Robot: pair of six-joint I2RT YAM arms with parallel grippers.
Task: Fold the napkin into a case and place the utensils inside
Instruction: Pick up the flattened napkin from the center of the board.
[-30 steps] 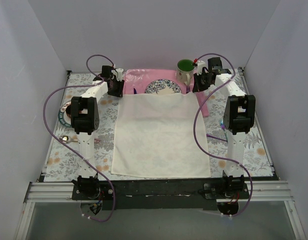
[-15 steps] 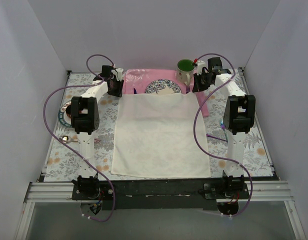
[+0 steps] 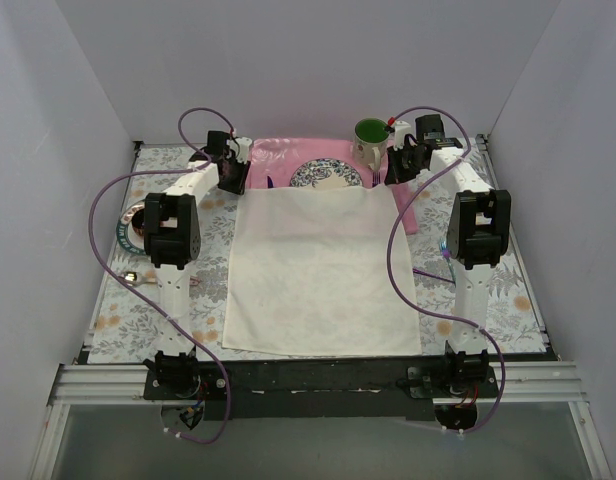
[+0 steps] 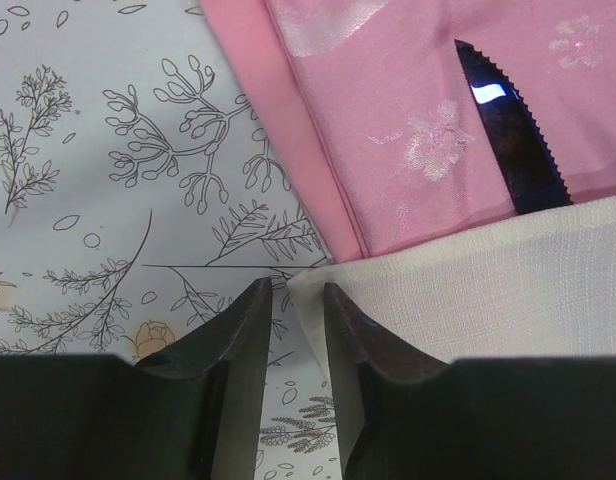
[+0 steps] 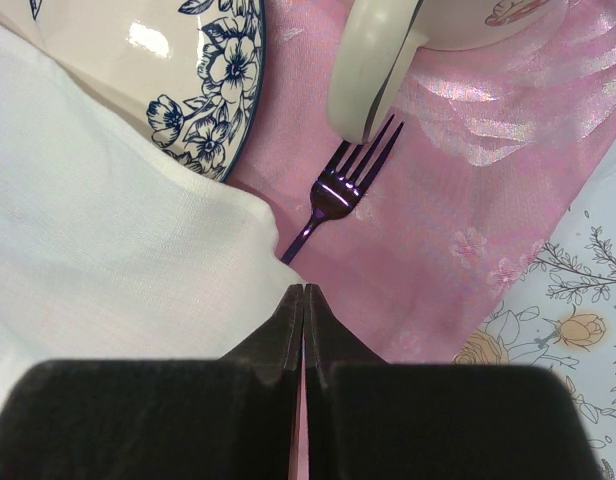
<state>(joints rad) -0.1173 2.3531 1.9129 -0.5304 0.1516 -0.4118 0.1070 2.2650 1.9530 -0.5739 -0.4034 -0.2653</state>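
The cream-white napkin (image 3: 318,265) lies spread flat in the middle of the table, its far edge over the pink placemat (image 3: 283,155). My left gripper (image 3: 234,184) is at the napkin's far left corner. In the left wrist view the left gripper (image 4: 294,290) stands narrowly open, with the corner of the napkin (image 4: 488,280) lying in the gap. My right gripper (image 3: 391,180) is at the far right corner. In the right wrist view the right gripper (image 5: 304,290) is shut, and the napkin (image 5: 108,220) runs into its tips. A small teal-purple utensil (image 3: 445,250) lies beside the right arm.
On the placemat are a blue-patterned plate (image 3: 326,175), a green-lined cup (image 3: 371,135), a dark purple knife (image 4: 513,140) and a dark purple fork (image 5: 338,190). A small saucer (image 3: 131,225) sits at the left by the left arm. White walls close in the table on three sides.
My left wrist has shifted slightly to the right at the napkin's corner and its jaws have narrowed a little. The right arm and the napkin have not moved.
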